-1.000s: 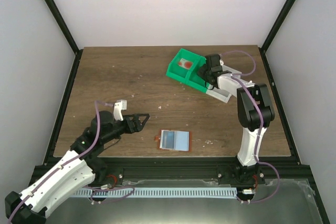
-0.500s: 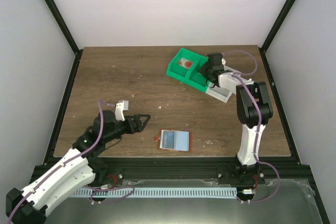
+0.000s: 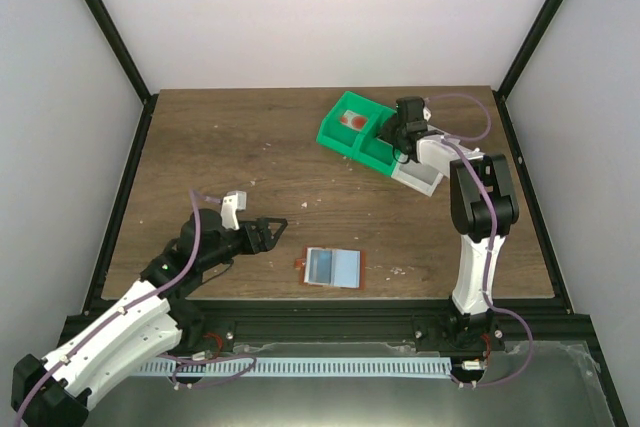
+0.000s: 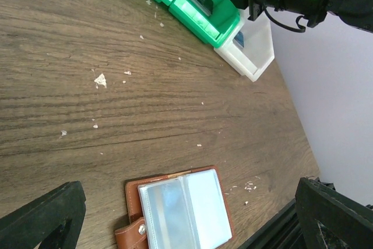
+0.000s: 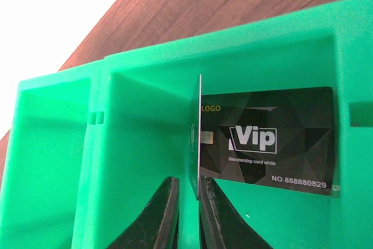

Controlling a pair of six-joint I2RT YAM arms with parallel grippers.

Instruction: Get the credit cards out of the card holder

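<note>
Reddish-brown folding card holder lies open, pale panels up, near the front edge of the wooden table. The wide-open left gripper is close by, with nothing between them. Well apart, the right gripper reaches into a green plastic compartment tray, fingers a slit apart around a thin card on edge. A black card behind reads "LOGO", "Vip", "NO.888880829". A white tray adjoins.

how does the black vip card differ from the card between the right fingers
The black vip card lies face-on, print readable; the other card shows only its thin pale edge. The black vip card is clear of the right fingers; the other card stands between them. Both share one compartment of the green tray.
</note>
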